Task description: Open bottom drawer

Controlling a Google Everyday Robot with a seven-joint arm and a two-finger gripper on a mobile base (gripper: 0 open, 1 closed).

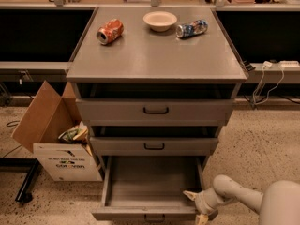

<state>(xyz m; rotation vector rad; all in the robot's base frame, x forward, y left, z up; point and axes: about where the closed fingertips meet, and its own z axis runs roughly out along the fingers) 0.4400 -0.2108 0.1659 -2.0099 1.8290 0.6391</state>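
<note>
The grey cabinet (157,62) has three drawers. The bottom drawer (150,213) stands pulled far out, and its empty inside (152,182) shows. Its small black handle (154,218) sits at the lower edge of the view. My gripper (196,206) is at the right end of the drawer's front panel. One fingertip (190,194) is inside the drawer and the other is outside the front, so the fingers are apart. The top drawer (156,110) and the middle drawer (154,146) each stand out a little.
On the cabinet top lie a red can (110,31), a white bowl (160,20) and a blue can (191,28). An open cardboard box (56,139) with rubbish stands on the floor at the left. Cables (267,83) hang at the right.
</note>
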